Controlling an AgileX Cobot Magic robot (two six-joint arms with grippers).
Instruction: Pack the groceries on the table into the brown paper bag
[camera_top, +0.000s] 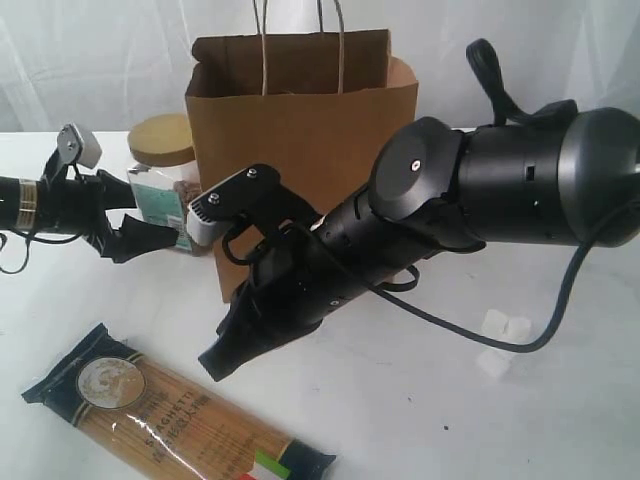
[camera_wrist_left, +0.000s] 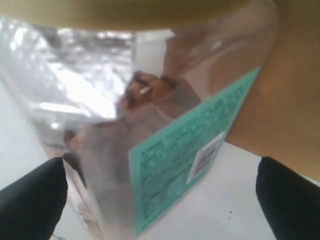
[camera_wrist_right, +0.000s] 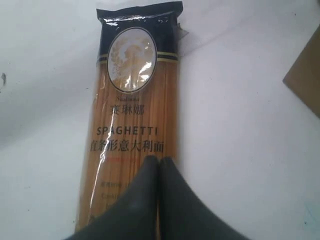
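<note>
The brown paper bag stands upright at the back middle of the white table. Left of it is a clear nut jar with a tan lid and a teal label. My left gripper is open, its black fingers on either side of the jar without closing on it. The spaghetti packet lies flat at the front left. My right gripper reaches across the middle, shut and empty, its tips well above the table. White marshmallows lie at the right.
The bulky right arm crosses in front of the bag and hides its lower right part. A corner of the bag shows in the right wrist view. The bag's side is close beside the jar.
</note>
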